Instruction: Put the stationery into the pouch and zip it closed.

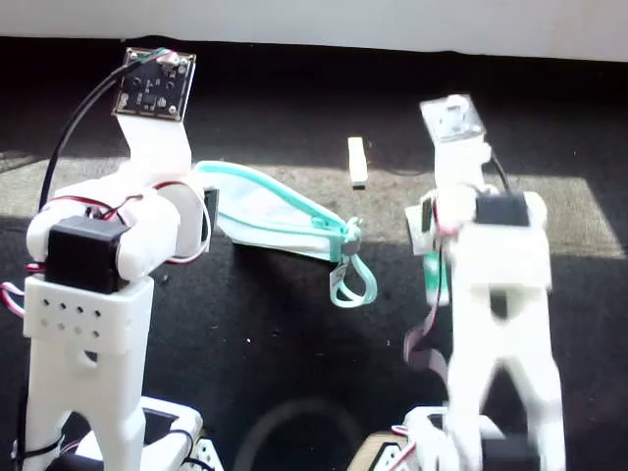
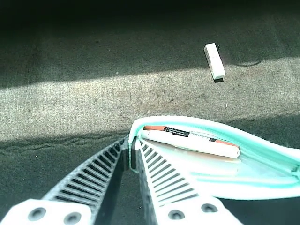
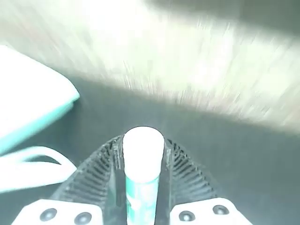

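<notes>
Okay, my left pincer (image 2: 132, 152) pinches the open mint-trimmed clear pouch (image 2: 262, 176), white-and-orange pens (image 2: 192, 140) already inside; right pincer (image 3: 143, 151) grips a white-capped teal stick (image 3: 142, 197); the white block eraser (image 2: 214, 61) and zipping remain.

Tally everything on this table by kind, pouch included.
Pouch: 1
Pens in the pouch, one white, one orange-ended: 2
White block on the table: 1
White-capped teal stick in the right gripper: 1
Total: 5

Reading nothing legible anywhere; seeing only tiny print on the black band of the pen (image 2: 177, 132) inside the pouch (image 2: 178, 118), too small for deciphering.
</notes>
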Tool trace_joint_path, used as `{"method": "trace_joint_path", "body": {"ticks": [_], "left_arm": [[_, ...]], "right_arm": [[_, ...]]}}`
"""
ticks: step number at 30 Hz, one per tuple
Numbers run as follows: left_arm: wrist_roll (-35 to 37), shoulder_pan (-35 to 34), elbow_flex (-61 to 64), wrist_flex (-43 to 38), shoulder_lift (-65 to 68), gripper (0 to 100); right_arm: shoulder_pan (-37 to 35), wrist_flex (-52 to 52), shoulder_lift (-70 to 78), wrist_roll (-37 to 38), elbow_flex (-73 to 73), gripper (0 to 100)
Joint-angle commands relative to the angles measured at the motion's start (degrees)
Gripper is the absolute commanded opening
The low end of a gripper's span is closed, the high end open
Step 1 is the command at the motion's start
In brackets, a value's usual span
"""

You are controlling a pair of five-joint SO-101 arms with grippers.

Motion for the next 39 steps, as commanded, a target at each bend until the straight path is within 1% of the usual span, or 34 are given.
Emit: {"method": "trace_joint_path", "body": {"ticks": [1,3,6,9,14,17,20,26,39], "left_arm": [[-0.09,0.92,4.00,-1.14,0.66,1],[-0.09,0.92,4.35,-1.58,0.57,1],[-0.09,0.92,4.18,-1.67,0.57,1],[-0.09,0.92,4.26,-2.37,0.57,1],[-0.18,0.92,4.18,-2.46,0.57,1],[-0.18,0.92,4.18,-2.73,0.57,1],[-0.09,0.92,4.62,-4.48,0.57,1],[-0.09,0.92,4.62,-7.21,0.66,1],[0.00,0.92,4.44,-7.12,0.66,1]], "right_arm": [[-3.82,-5.76,-20.53,-0.79,-1.54,0.7],[-5.32,-11.82,-25.10,-4.66,-1.54,0.7],[-7.34,-21.58,-28.00,-13.54,-1.54,0.7],[-12.88,-28.18,-28.18,-18.90,-1.63,0.7],[-24.48,-33.71,-28.18,-19.16,-1.63,0.7],[-28.00,-36.35,-28.00,-19.16,-1.54,0.7],[-29.05,-37.85,-27.74,-19.16,-1.01,0.7],[-31.69,-37.67,-21.76,-19.16,-1.01,0.7],[-32.22,-37.67,-8.84,-19.08,-0.92,0.7]]}}
